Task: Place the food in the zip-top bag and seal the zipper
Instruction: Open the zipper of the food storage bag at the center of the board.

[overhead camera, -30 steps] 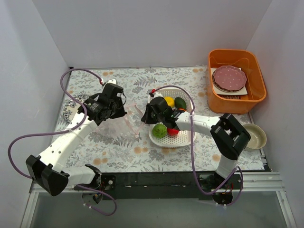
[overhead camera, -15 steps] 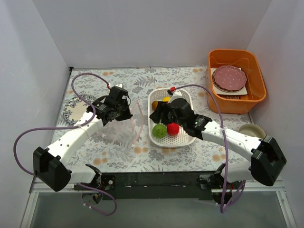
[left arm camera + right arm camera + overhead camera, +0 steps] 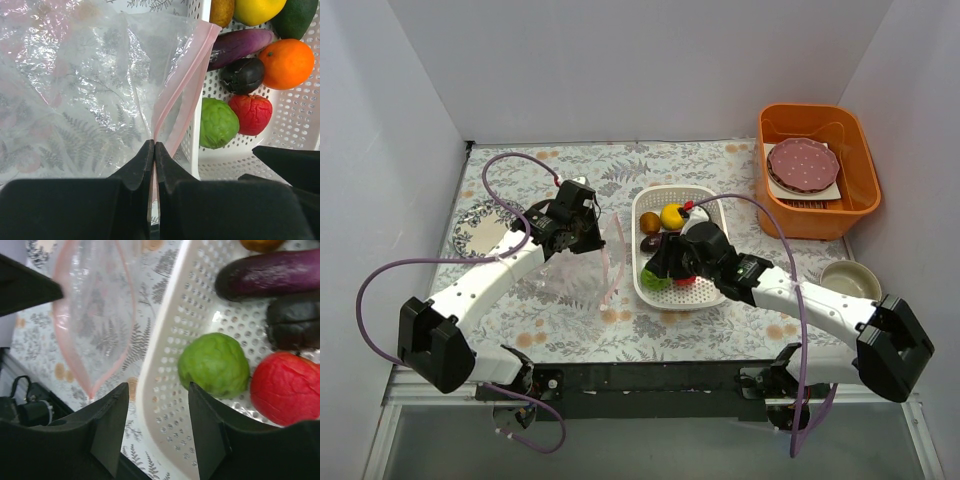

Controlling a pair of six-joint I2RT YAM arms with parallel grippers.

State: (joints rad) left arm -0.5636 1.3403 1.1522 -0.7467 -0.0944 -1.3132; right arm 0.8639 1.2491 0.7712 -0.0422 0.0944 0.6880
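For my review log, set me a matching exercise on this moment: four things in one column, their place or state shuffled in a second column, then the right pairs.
Column one
1. left tool
2. right tool
3. eggplant
4. pink plate

Column two
A. sitting in the orange tub
B. open, over the white basket
C. shut on the zipper
D. lying inside the white basket

Pairs: 1-C, 2-B, 3-D, 4-A
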